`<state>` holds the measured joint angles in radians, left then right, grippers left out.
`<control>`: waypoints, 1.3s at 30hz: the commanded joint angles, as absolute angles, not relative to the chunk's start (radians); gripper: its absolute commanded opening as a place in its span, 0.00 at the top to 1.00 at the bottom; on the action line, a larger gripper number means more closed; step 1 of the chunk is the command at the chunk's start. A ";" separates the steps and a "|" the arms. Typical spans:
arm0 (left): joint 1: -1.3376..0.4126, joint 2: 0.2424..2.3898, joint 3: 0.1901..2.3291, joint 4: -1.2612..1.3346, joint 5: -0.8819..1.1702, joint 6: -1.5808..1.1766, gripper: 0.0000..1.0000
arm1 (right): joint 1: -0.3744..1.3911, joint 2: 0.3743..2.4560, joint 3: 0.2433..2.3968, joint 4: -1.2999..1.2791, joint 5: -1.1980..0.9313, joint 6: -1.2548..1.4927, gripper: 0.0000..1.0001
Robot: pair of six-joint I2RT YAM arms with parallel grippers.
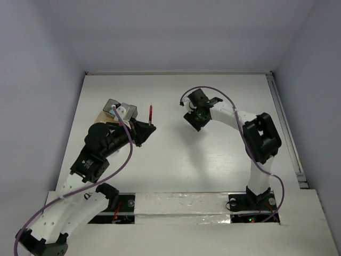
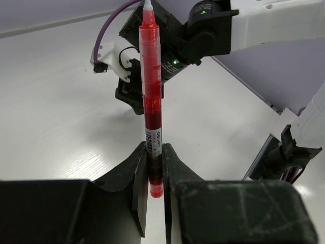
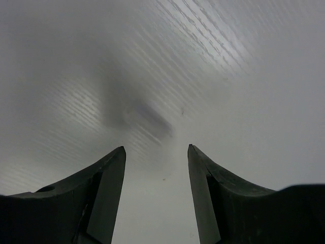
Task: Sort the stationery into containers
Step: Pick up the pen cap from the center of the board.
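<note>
Top view: my left gripper carries a red pen just beside the containers. The left arm half covers them, so I can't make out their contents. The right gripper hangs well apart, its jaws unclear from here.

Left wrist: fingers clamped on the pen's lower end, which is partly hidden between them. Pen upright, white tip up.

Right wrist: jaws apart, nothing between. Below them only blurred table and a smudged shadow.
</note>
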<state>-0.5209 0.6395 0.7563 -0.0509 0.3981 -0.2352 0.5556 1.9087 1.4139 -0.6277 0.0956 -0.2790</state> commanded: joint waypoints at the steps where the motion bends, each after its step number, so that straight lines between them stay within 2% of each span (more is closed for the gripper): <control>1: -0.502 0.624 0.747 -0.028 0.397 -0.204 1.00 | 0.555 1.943 1.499 -0.675 0.069 -0.418 0.42; 11: -0.483 0.603 0.741 -0.029 0.397 -0.201 1.00 | 0.555 2.072 1.578 -0.712 0.012 -0.468 0.41; 14: -0.474 0.601 0.739 -0.031 0.397 -0.202 1.00 | 0.555 2.105 1.600 -0.709 -0.035 -0.471 0.44; 17: -0.474 0.598 0.736 -0.032 0.397 -0.201 1.00 | 0.555 2.129 1.623 -0.713 -0.054 -0.456 0.54; 18: -0.474 0.598 0.735 -0.034 0.396 -0.202 1.00 | 0.545 2.132 1.624 -0.713 -0.069 -0.450 0.63; 20: -0.474 0.600 0.735 -0.034 0.393 -0.201 1.00 | 0.535 2.132 1.620 -0.706 -0.110 -0.427 0.75; 21: -0.474 0.600 0.735 -0.034 0.394 -0.202 1.00 | 0.535 2.128 1.609 -0.703 -0.127 -0.417 0.89; 24: -0.474 0.603 0.735 -0.034 0.393 -0.201 1.00 | 0.526 2.117 1.576 -0.684 -0.143 -0.377 1.00; 33: -0.465 0.615 0.732 -0.034 0.396 -0.206 1.00 | 0.505 2.011 1.474 -0.445 -0.299 -0.094 1.00; 39: -0.465 0.621 0.730 -0.034 0.394 -0.206 1.00 | 0.505 2.079 1.554 -0.486 -0.307 0.064 1.00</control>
<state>-0.4694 0.6193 0.7383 -0.0700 0.3916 -0.2157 0.5053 2.0586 1.5070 -0.5282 -0.2550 -0.0669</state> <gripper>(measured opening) 0.080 0.077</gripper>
